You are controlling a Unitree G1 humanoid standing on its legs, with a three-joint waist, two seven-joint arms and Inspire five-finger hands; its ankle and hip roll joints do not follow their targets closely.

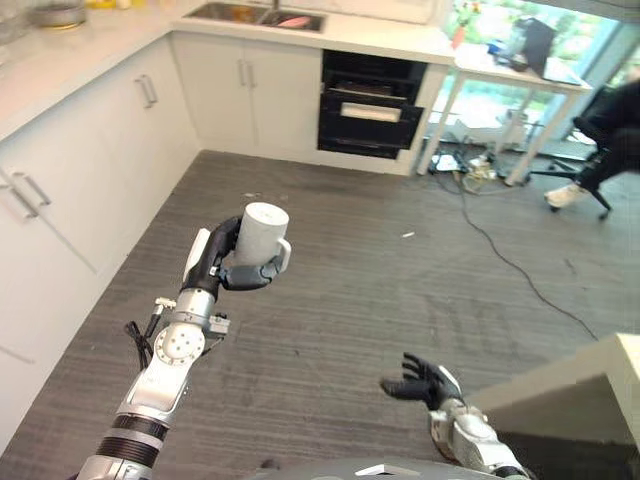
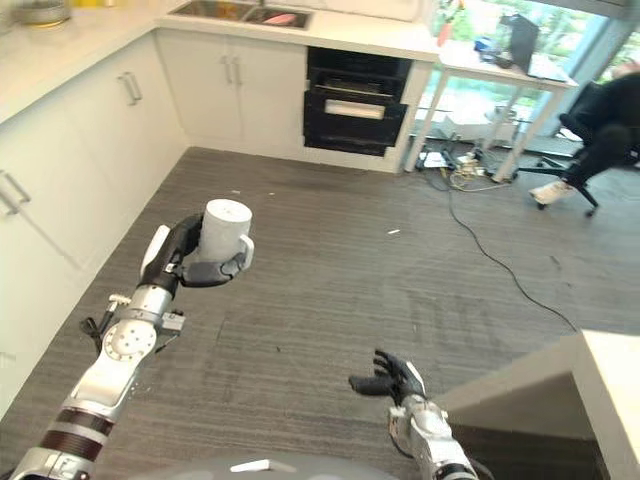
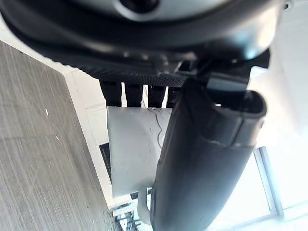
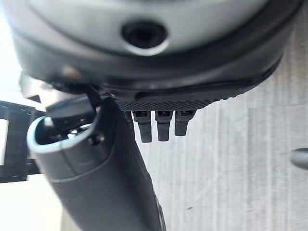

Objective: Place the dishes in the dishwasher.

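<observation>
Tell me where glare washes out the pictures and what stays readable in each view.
Left eye view: window glare bleaches the far right corner, yet the white mug in the left hand reads clearly. Left wrist view: bright backlight behind the mug; the thumb is a dark silhouette. Right wrist view: the right hand, fingers straight, looms dark and soft-edged over pale floor.

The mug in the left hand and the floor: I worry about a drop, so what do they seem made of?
The mug in the left hand looks like matte pale-grey ceramic: opaque, thick-walled, no shine, though plastic is possible. The floor looks like hard grey wood-grain plank, perhaps laminate or vinyl.
</observation>
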